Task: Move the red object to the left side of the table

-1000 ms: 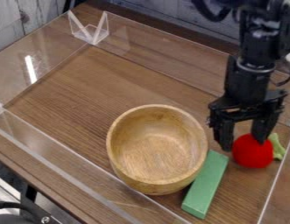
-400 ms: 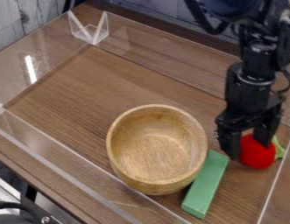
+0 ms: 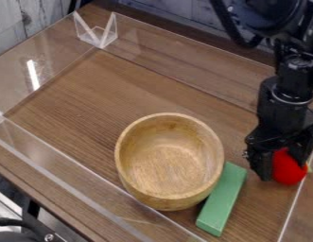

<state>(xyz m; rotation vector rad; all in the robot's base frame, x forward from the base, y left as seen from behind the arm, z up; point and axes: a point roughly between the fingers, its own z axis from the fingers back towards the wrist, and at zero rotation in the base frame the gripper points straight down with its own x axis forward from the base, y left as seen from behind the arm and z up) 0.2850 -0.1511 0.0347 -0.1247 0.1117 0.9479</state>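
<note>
Red round toy fruit (image 3: 288, 168), lower right: green tuft aimed right, long axis unclear. My black two-fingered gripper (image 3: 280, 149) has its fingers closed on it.

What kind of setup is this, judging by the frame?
Probably a robotics lab's tabletop test station: a black robot arm over a wood-grain table edged with clear low walls, with simple props such as a wooden bowl and a green block.

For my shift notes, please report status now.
Tool closed on red object. Green block close by, bowl beyond it.
</note>
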